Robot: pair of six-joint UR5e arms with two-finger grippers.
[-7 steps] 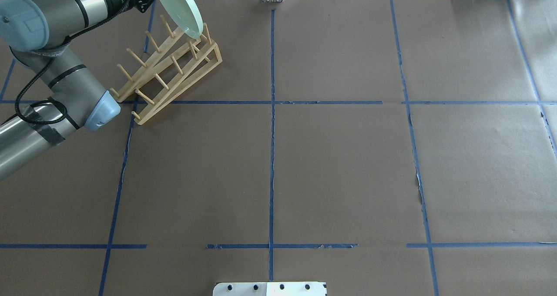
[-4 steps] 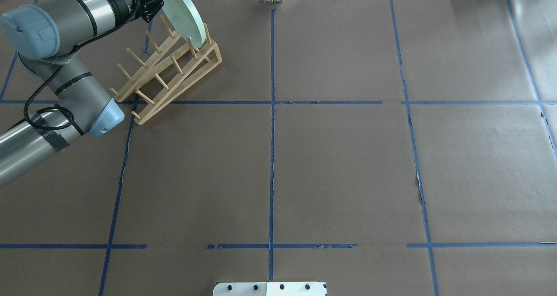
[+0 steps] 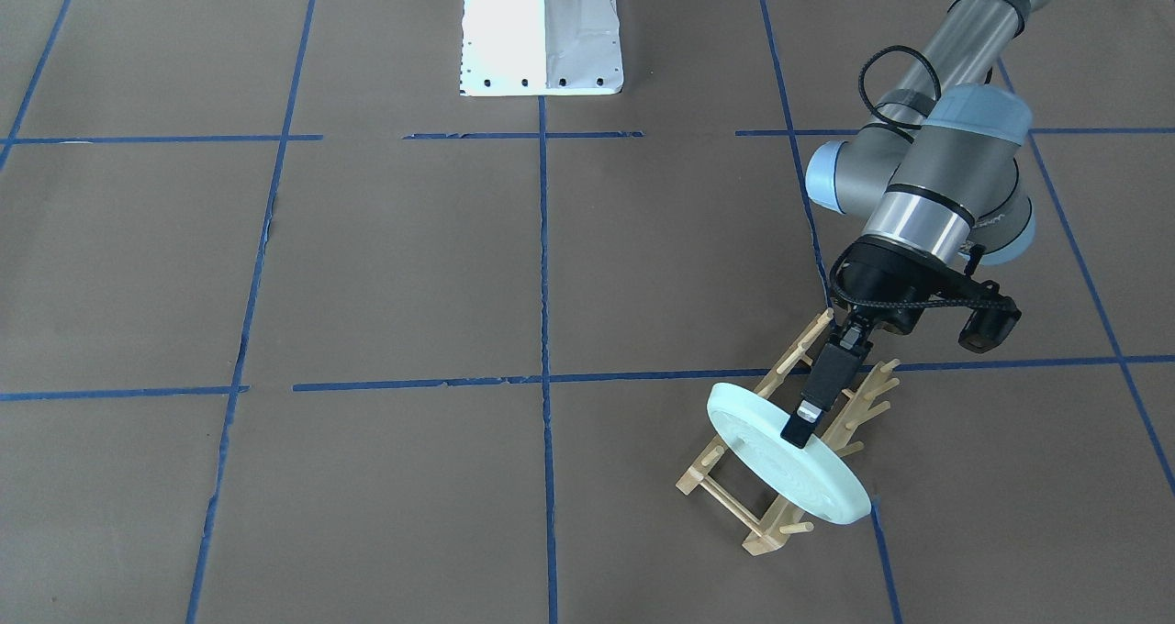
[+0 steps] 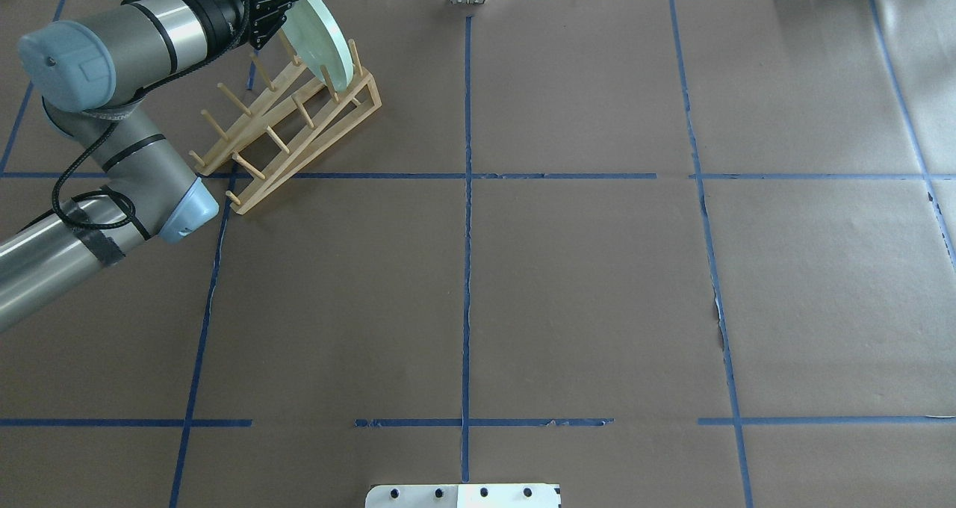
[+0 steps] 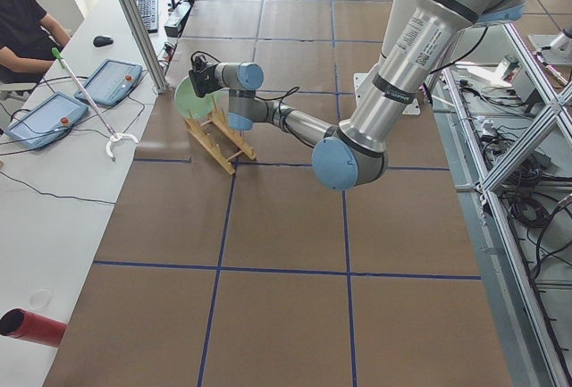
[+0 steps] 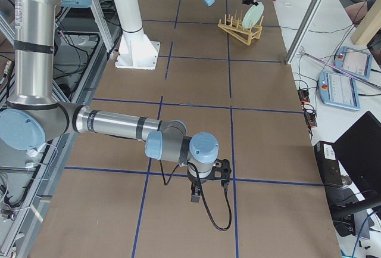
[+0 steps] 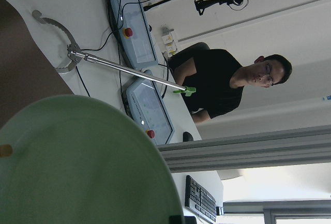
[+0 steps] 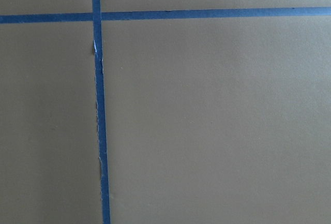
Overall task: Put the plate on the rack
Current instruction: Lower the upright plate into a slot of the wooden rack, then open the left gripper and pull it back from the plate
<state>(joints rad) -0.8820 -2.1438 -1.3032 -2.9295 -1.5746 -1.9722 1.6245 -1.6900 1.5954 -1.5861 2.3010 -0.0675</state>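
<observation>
- The rack (image 4: 372,95) is sitting near the tabletop's far-left corner.
- The plate (image 4: 323,41) is leaning on edge among its end pegs, seemingly almost seated.
- The left gripper (image 3: 797,431) is clenching the plate's rim; releasing remains.
- The right gripper (image 6: 195,197) is idling near the right end; it is empty, but I cannot tell whether it is open or closed.

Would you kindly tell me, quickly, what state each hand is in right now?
Left hand: closed, holding the plate by its rim.
Right hand: empty; whether it is open or closed cannot be told, as it shows only in the exterior right view.
</observation>
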